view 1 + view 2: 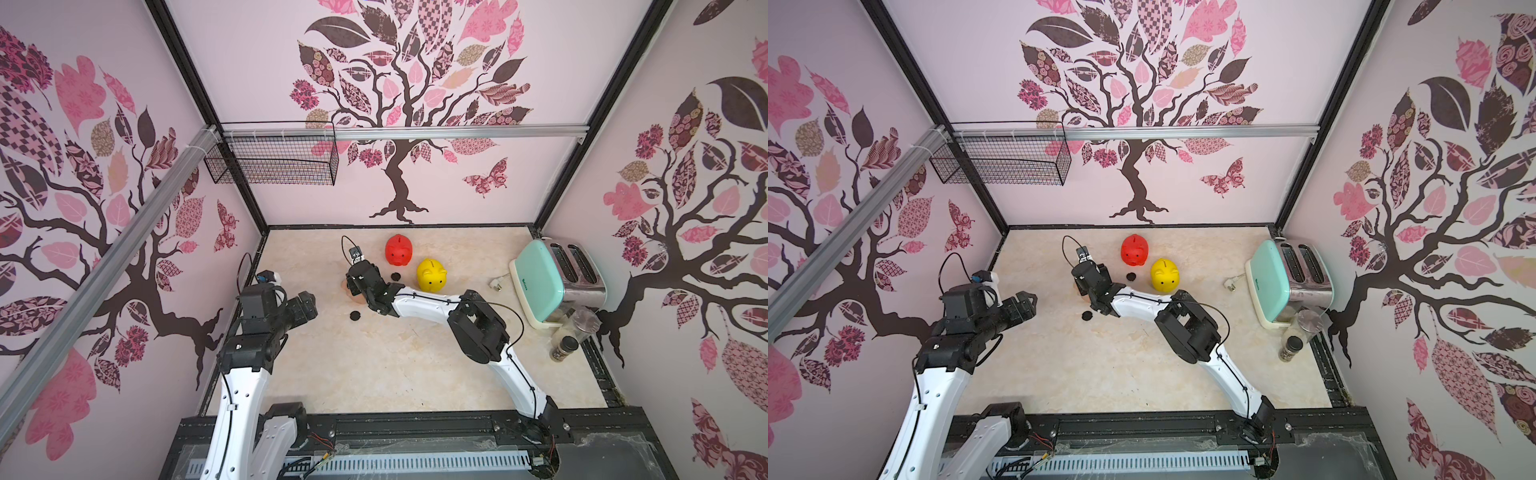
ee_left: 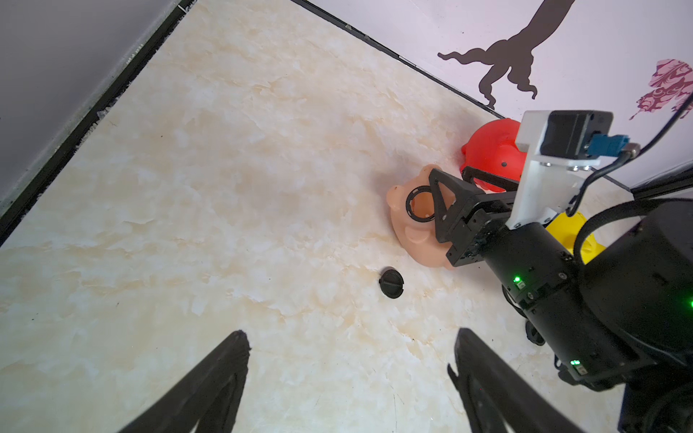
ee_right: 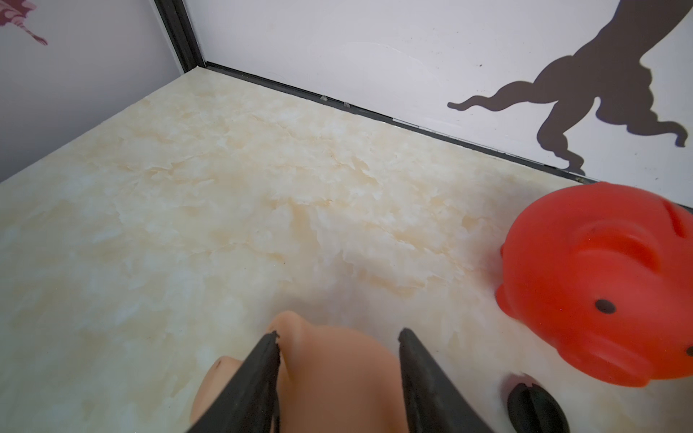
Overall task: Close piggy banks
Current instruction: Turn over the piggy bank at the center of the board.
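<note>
Right jaws flank peach-pink piggy bank (image 2: 402, 226), belly hole open.

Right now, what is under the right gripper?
The peach pig, tipped over between the right gripper's fingers, belly hole open. In both top views the gripper covers nearly all of it; whether the fingers press it cannot be told.

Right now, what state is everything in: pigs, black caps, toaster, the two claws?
peach-pink pig: on its side, belly hole open, inside the right gripper.
red pig: upright, belly hidden.
yellow pig: upright, belly hidden.
nearer black plug: loose on the table.
farther black plug: loose on the table.
toaster: unplugged, mains plug on the table.
left gripper: open, empty.
right gripper: closed on the peach-pink pig.
</note>
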Tool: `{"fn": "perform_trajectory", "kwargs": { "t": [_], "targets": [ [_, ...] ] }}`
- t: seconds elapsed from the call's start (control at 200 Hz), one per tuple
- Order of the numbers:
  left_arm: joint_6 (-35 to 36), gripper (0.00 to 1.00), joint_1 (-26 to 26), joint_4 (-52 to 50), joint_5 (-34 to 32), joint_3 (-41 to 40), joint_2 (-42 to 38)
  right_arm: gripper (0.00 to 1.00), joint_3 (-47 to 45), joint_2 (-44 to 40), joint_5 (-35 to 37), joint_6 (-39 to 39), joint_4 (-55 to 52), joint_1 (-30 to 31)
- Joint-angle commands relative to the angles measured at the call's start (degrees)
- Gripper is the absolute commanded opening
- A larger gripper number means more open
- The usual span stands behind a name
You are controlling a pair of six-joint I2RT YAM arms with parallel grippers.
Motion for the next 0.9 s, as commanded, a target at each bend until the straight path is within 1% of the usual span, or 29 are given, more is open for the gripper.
{"fn": "perform_trajectory", "kwargs": {
  "t": [0.0, 0.37, 0.7, 0.895],
  "targets": [
    [0.67, 0.88, -0.39, 0.12, 0.56, -0.41, 0.06, 0.53, -2.35, 0.31, -4.19, 4.3, -5.27, -0.91],
    [0.74, 0.88, -0.35, 0.17, 0.55, -0.41, 0.44, 0.53, -4.84, -1.48, -9.42, 9.43, -5.08, -3.57],
    [0.83, 0.88, -0.39, 0.15, 0.64, -0.42, 0.7, 0.54, -5.63, -2.28, -10.21, 11.14, -5.08, -4.73],
    [0.84, 0.88, -0.57, 0.18, 0.75, -0.45, 0.52, 0.55, -5.51, -2.27, -11.84, 12.16, -5.43, -5.49]
  ]
}}
